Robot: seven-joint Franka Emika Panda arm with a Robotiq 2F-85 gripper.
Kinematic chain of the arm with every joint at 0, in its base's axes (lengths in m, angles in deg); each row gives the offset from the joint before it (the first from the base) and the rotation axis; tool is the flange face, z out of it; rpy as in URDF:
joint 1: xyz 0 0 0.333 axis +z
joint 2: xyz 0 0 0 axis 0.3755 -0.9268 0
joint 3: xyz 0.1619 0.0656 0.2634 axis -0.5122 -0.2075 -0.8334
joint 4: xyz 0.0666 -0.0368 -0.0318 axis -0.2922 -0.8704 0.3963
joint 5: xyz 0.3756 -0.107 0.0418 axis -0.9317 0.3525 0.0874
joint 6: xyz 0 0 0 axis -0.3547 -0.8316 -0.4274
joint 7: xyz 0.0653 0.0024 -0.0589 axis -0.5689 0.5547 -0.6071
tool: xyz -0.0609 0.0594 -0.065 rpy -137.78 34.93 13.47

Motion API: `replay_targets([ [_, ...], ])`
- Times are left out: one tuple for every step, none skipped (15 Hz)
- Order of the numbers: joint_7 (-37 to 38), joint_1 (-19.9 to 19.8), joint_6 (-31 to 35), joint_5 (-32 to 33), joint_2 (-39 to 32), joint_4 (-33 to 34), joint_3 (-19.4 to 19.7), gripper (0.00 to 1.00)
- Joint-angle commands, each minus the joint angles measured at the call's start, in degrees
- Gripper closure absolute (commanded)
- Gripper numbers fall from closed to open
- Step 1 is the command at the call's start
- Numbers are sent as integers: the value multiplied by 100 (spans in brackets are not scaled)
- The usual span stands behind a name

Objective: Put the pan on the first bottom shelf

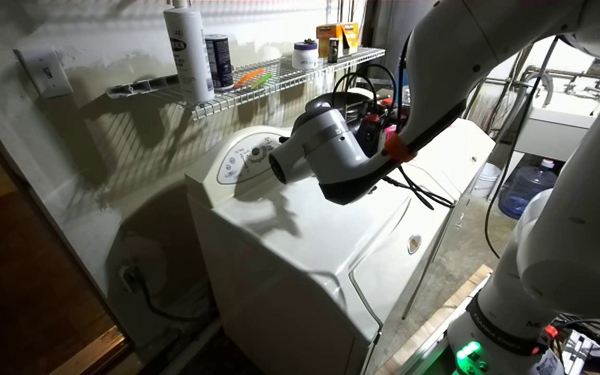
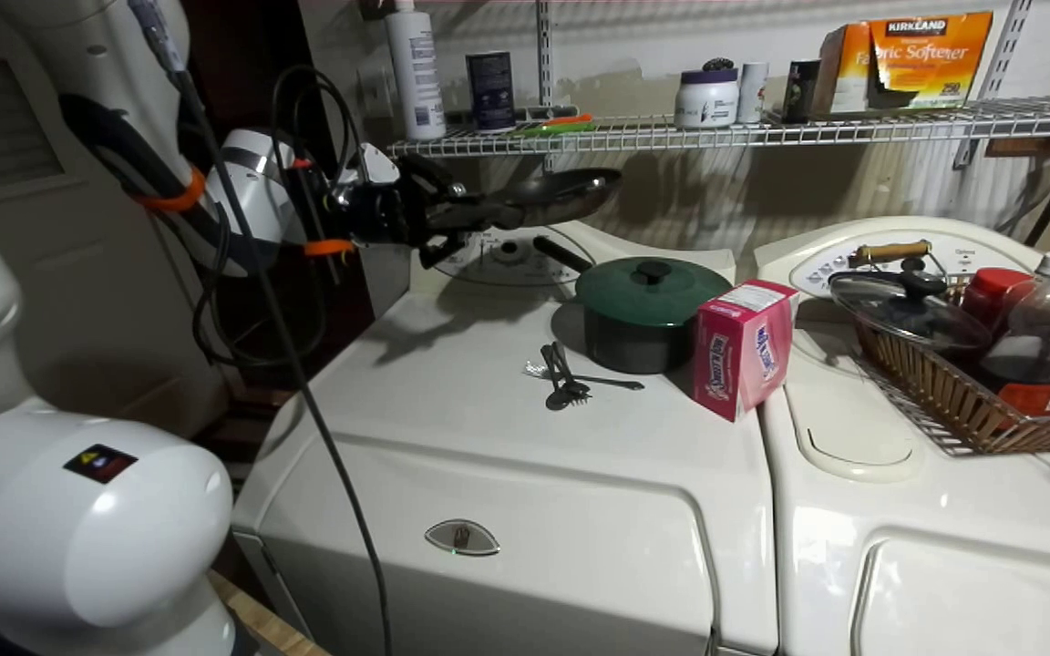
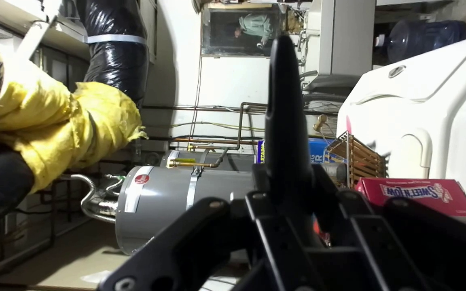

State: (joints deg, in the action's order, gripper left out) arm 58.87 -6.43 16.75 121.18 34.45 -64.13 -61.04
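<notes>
The black pan (image 2: 561, 193) is held in the air above the white dryer top, seen nearly side-on with its far rim tilted slightly up. My gripper (image 2: 447, 214) is shut on its handle. In the wrist view the pan's dark bowl (image 3: 285, 109) stands up beyond the fingers of the gripper (image 3: 291, 178), seen edge-on. The white wire shelf (image 2: 616, 137) runs along the wall in both exterior views (image 1: 279, 78). The pan appears a little below the shelf's front edge; its depth from the wall is hard to tell. In an exterior view my arm partly hides the gripper.
On the shelf stand a white bottle (image 2: 416, 73), dark can (image 2: 490, 91), orange and green utensils (image 2: 561, 125), a jar (image 2: 706, 98) and a softener box (image 2: 926, 64). Below are a green pot (image 2: 648, 310), black utensils (image 2: 566, 378), pink box (image 2: 744, 351) and basket (image 2: 962, 410).
</notes>
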Motion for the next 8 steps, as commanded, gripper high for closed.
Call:
replay_targets([
  [-44,-126,-78,257,119,16,117,93],
  [-47,-165,-52,283,156,11,157,93],
  [-53,-197,-46,303,178,14,194,93],
  [-54,-244,10,324,231,16,235,93],
  [-69,-277,5,343,244,47,271,93],
  [-71,-305,6,365,254,82,299,93],
  [-83,-329,16,397,276,132,330,93],
  [-99,-357,41,434,291,189,355,93],
])
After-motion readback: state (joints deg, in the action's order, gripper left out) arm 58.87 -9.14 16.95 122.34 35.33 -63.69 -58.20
